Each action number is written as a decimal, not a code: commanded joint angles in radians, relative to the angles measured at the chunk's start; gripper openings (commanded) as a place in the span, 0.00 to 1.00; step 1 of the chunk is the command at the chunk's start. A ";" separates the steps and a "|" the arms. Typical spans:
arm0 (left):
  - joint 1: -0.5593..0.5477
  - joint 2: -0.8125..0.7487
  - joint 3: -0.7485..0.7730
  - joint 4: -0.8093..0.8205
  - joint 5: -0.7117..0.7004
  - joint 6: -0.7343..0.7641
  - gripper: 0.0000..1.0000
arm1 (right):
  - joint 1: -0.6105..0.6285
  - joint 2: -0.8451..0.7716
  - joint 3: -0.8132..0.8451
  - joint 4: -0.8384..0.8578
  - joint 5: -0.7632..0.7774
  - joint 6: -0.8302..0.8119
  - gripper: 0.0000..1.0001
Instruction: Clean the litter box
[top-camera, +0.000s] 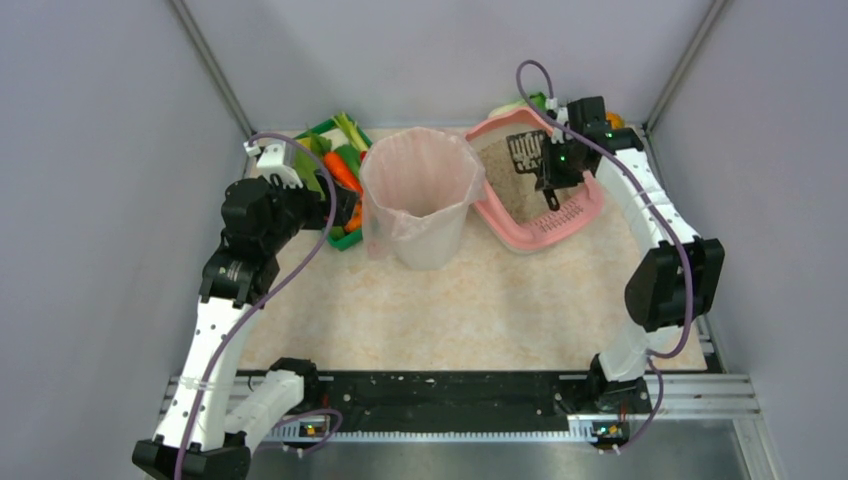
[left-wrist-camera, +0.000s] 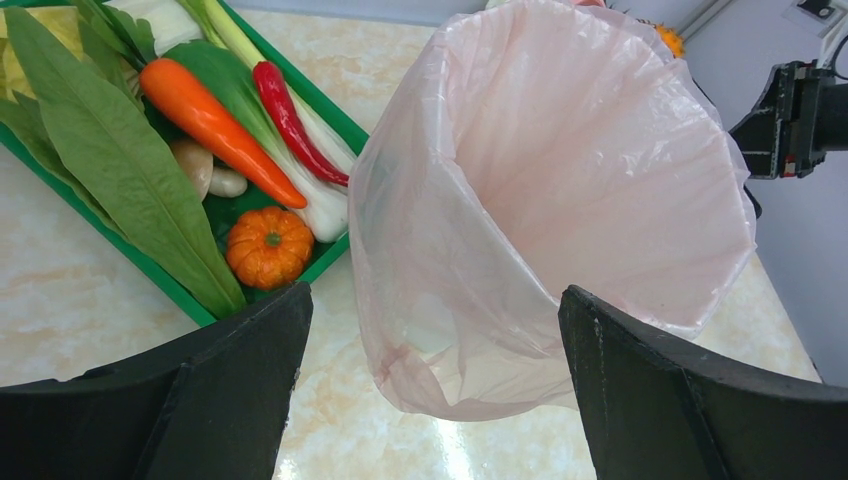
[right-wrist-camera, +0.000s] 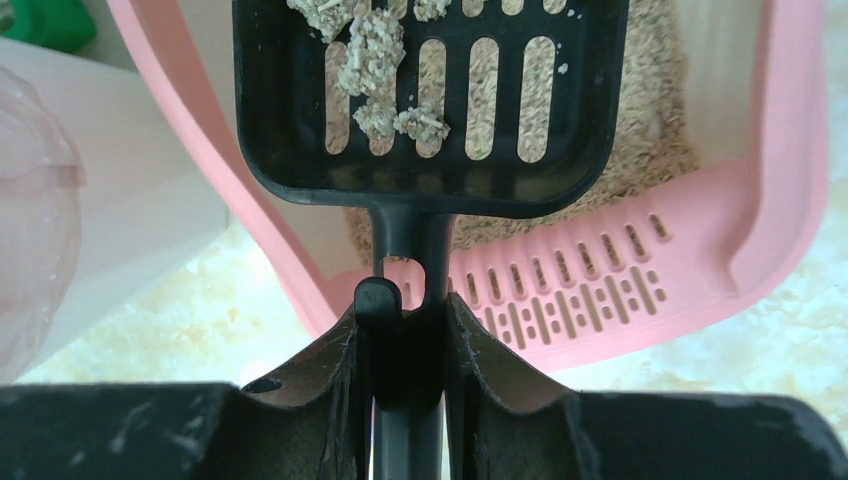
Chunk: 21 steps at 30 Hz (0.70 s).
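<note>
Now the right gripper (right-wrist-camera: 400, 320) squeezes the handle of the black scoop (right-wrist-camera: 430, 180) over the pink litter box (right-wrist-camera: 780, 200), at the far right of the counter (top-camera: 500, 300). Clumps (right-wrist-camera: 375, 60) sit in the scoop. Best to hold it flat and go slowly left to the bin (top-camera: 415, 200). The left gripper (left-wrist-camera: 430, 310) is wide open near the bin.

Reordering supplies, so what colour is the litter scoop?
Black, slotted scoop; shows best in the right wrist view.
</note>
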 joint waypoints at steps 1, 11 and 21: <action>-0.003 -0.008 0.019 0.041 -0.009 0.015 0.98 | -0.005 -0.068 0.083 -0.008 0.055 -0.023 0.00; -0.002 -0.015 0.017 0.040 -0.014 0.016 0.98 | -0.004 -0.082 0.113 -0.031 0.068 -0.020 0.00; -0.003 -0.031 0.017 0.030 -0.019 0.016 0.98 | -0.003 -0.104 0.160 -0.055 0.033 -0.012 0.00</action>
